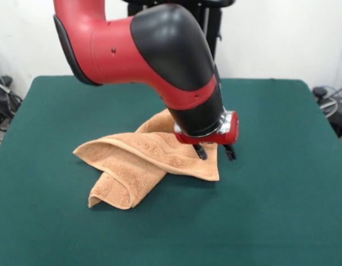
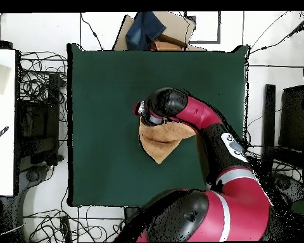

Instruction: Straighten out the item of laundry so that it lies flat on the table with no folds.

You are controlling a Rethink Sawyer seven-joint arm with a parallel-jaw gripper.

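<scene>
The item of laundry (image 1: 143, 160) is a light orange-tan terry towel, crumpled and folded over itself near the middle of the dark green table (image 1: 281, 210). One folded flap points to the front left, and a corner lies at the right. My gripper (image 1: 215, 152) hangs just above that right corner with its two fingers apart and nothing between them. One finger (image 1: 200, 151) is over the towel and the other is past its edge, over the cloth. In the overhead view the arm covers part of the towel (image 2: 159, 144), and the gripper (image 2: 142, 110) is at the towel's upper left on the table (image 2: 104, 82).
The red and black arm (image 1: 159, 50) reaches down over the far half of the table. Cables (image 2: 37, 88) and dark equipment lie on the floor round the table. A cardboard box with blue cloth (image 2: 156, 28) stands beyond one table edge.
</scene>
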